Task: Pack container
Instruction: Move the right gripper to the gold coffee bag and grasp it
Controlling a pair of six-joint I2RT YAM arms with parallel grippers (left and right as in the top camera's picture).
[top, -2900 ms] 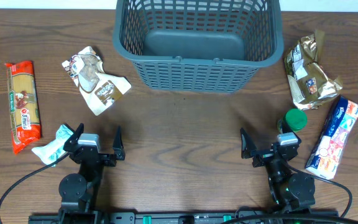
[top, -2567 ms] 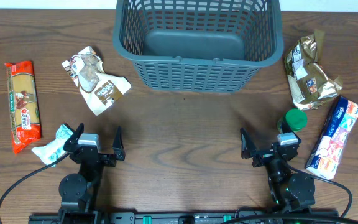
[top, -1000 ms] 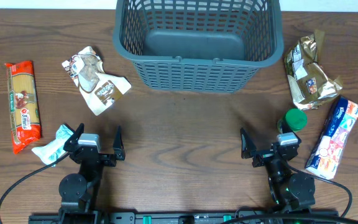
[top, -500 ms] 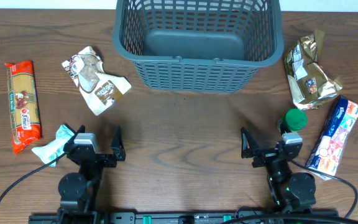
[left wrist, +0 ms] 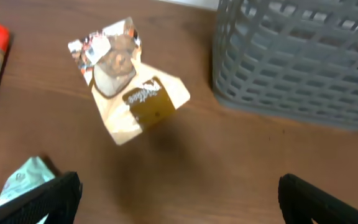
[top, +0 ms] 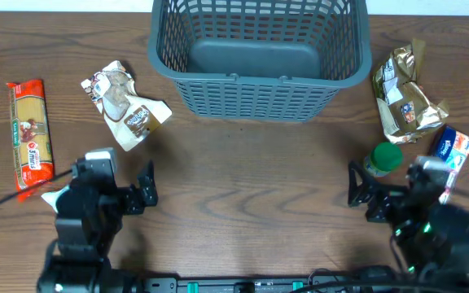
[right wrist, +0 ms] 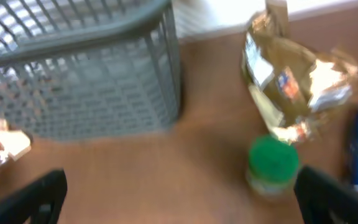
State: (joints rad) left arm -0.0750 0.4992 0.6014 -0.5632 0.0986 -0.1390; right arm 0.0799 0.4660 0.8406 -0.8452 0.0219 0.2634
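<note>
**Both arms raised over the near table edge, jaws spread**

The container (top: 255, 102) stands at the far middle of the wooden table (top: 243, 187), upright, its solid floor in plain view through the open top. The left gripper (top: 114, 175) hangs over the near left of the table with its fingers wide apart, holding nothing; in the left wrist view its dark fingers (left wrist: 48, 199) sit at the two lower corners. Ahead of it lies a white-and-brown snack pouch (top: 126, 106), close to the container's left wall. A red pasta packet (top: 29, 138) lies at the far left, and a pale teal packet (top: 65, 194) lies partly under the left arm. The right gripper (top: 387, 183) is likewise spread and holds nothing (its wrist view is blurred). Just beyond it stands a green-lidded jar (top: 383, 158), with a crumpled gold bag (top: 405, 98) farther off and a blue packet (top: 453, 148) to the right.
</note>
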